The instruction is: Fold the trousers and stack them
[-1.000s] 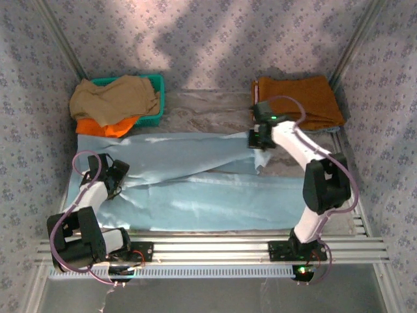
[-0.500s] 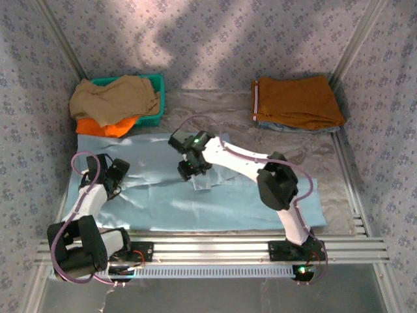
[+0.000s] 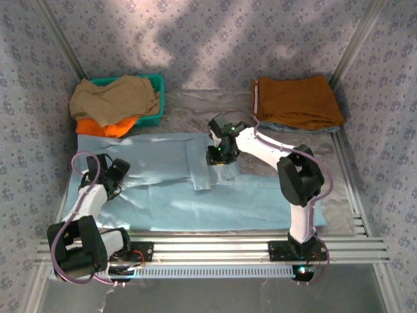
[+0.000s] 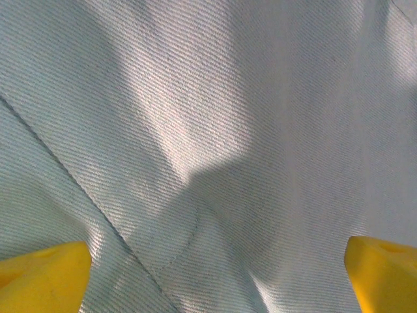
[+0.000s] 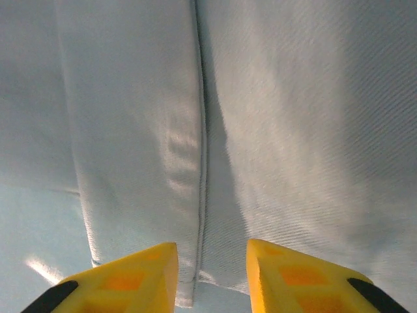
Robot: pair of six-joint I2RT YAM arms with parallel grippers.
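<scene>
Silvery table (image 3: 195,107) bears pale blue trousers (image 3: 163,189), half-folded.

No legible text, labels, brands or numbers: trousers (image 3: 169,195) are plain fabric, walls (image 3: 260,39) carry just a floral print.

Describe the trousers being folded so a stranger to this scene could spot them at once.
Look at the near half of the silver table. The trousers are the large pale sky-blue cloth spread flat there, one flap folded over. Its neighbours are smaller: rust-orange trousers folded far right, tan and orange garments in a teal basket.
</scene>
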